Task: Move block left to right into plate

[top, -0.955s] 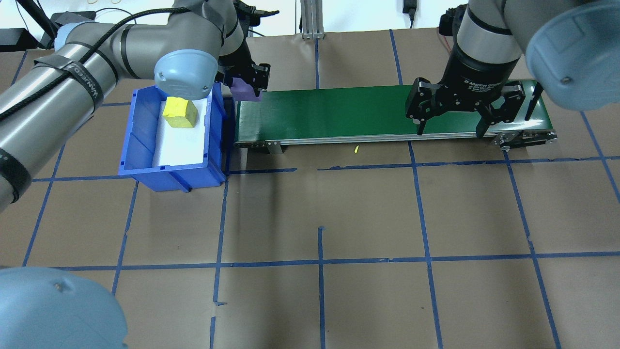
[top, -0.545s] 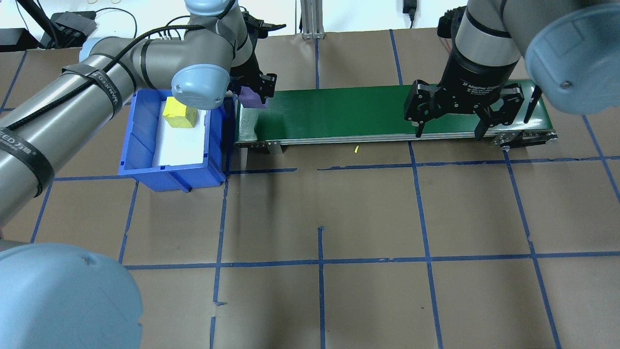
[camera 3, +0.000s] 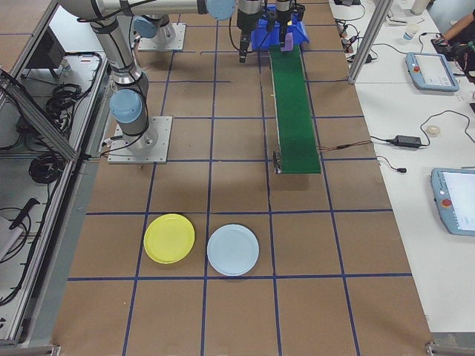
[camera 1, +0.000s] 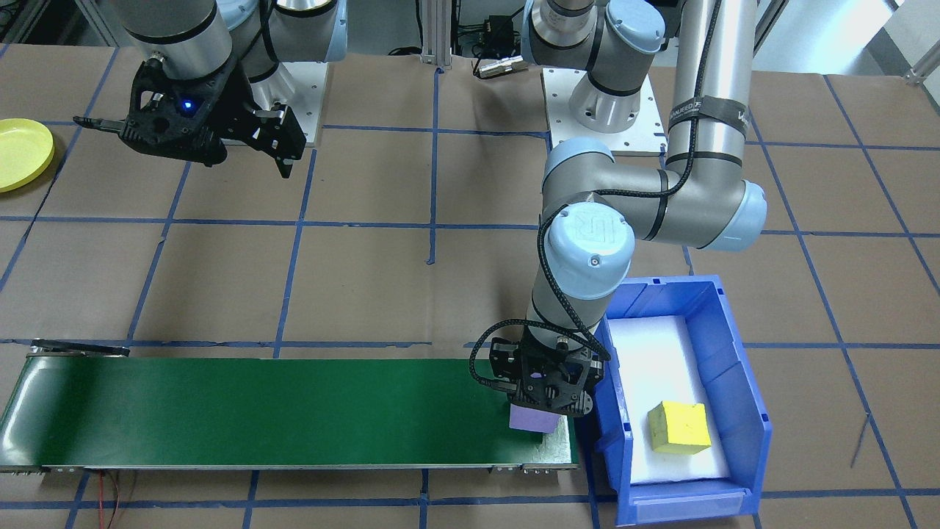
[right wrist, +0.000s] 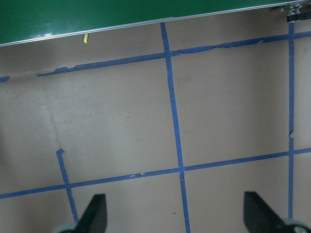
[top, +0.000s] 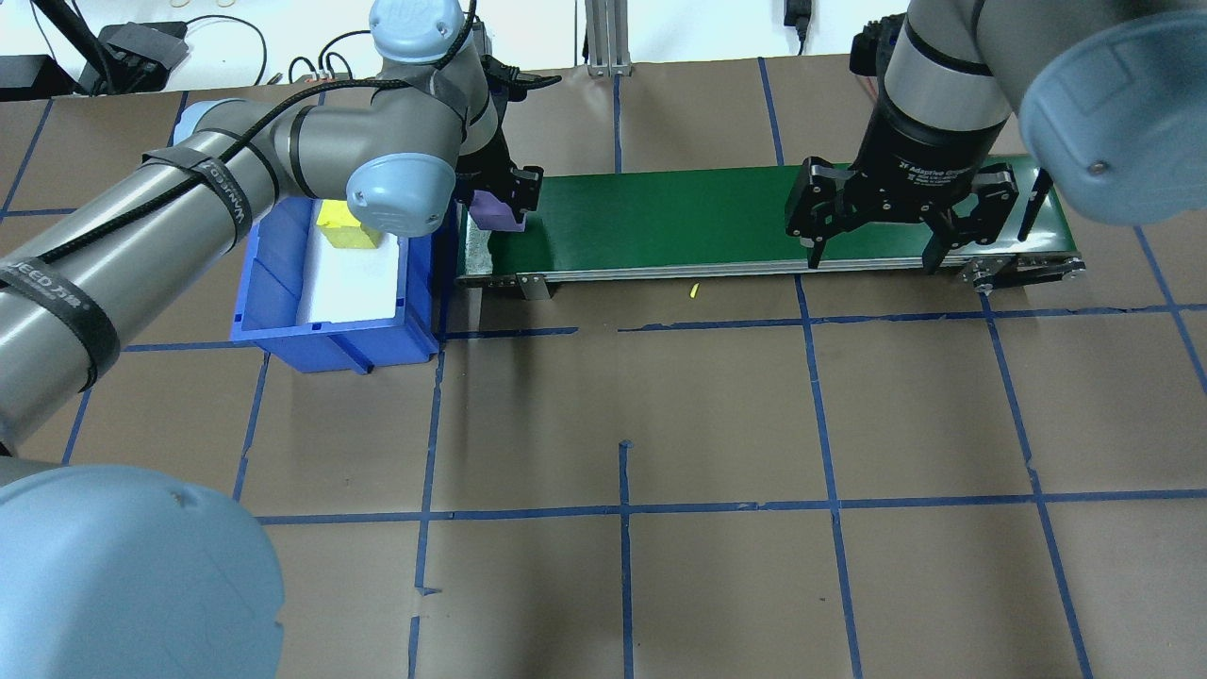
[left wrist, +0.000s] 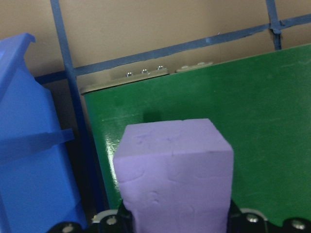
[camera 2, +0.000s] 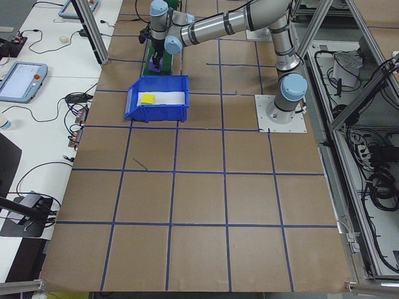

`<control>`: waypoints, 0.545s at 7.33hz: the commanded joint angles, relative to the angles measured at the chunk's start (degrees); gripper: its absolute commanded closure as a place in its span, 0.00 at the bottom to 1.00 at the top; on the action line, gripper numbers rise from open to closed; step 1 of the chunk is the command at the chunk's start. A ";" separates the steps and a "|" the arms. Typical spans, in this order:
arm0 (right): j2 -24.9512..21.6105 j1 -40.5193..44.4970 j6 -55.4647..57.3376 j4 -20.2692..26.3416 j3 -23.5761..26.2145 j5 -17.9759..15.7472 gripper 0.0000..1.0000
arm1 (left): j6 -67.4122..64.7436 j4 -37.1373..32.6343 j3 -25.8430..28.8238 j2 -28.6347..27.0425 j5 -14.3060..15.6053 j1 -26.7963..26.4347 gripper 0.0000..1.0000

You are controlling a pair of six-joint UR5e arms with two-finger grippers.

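A purple foam block is upright in my left gripper, which is opening to let it go. It hangs low over the left end of the green conveyor belt; I cannot tell whether it touches the belt. My right gripper stands open and holds nothing, above the front edge of the belt's right end. The yellow plate lies on the table off to my right, far from both grippers.
A blue bin beside the belt's left end holds a yellow block on white foam. A light blue plate lies next to the yellow one. Brown paper with blue tape lines covers the table.
My left arm has come down a little, lowering the purple block over the belt's left end. The right gripper has stayed almost still.
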 commanded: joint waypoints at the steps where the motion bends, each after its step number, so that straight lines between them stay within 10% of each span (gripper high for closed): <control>1: 0.07 0.05 0.13 -0.07 0.08 0.05 0.00 | -0.07 -0.16 1.85 2.11 0.28 0.07 0.00; 4: 0.42 0.05 0.31 -0.07 0.08 0.13 0.00 | 1.33 -1.12 3.71 3.61 0.72 7.75 0.00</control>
